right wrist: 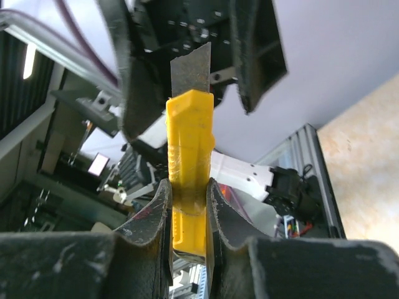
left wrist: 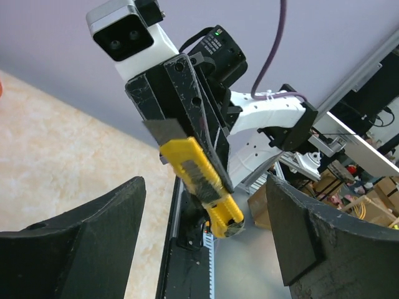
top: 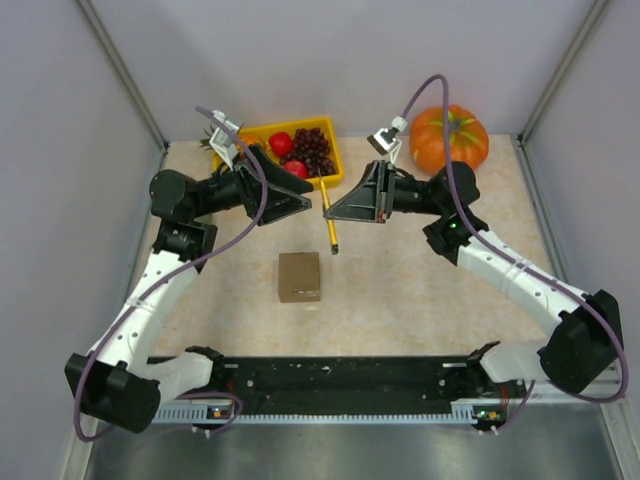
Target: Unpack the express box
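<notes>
My knife [right wrist: 189, 156] has a smooth, glossy yellow plastic body; its blade [right wrist: 190, 68] is dull grey metal. The fingers [right wrist: 149, 224] of my right gripper [right wrist: 189, 184] are matt black, scuffed and scratched pale. The express box [top: 299, 276] is plain matt brown cardboard.

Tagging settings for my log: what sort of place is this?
Probably a lab robot test cell: grey panel walls in aluminium framing enclose the table, with a pumpkin and fruit tray as props.
</notes>
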`<state>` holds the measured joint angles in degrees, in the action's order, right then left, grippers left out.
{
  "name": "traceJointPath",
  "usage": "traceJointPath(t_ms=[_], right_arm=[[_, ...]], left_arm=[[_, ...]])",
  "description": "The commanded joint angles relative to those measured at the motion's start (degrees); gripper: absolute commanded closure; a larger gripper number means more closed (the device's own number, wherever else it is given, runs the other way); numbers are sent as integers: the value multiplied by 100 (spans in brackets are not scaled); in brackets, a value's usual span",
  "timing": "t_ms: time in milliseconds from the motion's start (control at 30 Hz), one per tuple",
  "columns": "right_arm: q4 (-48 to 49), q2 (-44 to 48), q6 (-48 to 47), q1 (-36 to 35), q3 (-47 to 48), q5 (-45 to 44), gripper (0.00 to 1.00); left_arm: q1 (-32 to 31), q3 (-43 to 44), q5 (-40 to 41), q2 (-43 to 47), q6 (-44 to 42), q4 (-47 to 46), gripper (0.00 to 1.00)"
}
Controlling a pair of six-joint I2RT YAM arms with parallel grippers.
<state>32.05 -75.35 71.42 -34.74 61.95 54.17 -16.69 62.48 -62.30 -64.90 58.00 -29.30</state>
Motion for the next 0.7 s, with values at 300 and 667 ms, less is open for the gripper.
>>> traceJointPath(t_ms=[300, 667], right_arm=[[2217, -111, 1102, -577, 783, 225, 100], [3008, -559, 1603, -841, 985, 85, 100]], left_arm=[[-422, 423, -54, -57, 1406, -2228, 20], [-590, 502, 69, -216, 2655, -3846, 29]])
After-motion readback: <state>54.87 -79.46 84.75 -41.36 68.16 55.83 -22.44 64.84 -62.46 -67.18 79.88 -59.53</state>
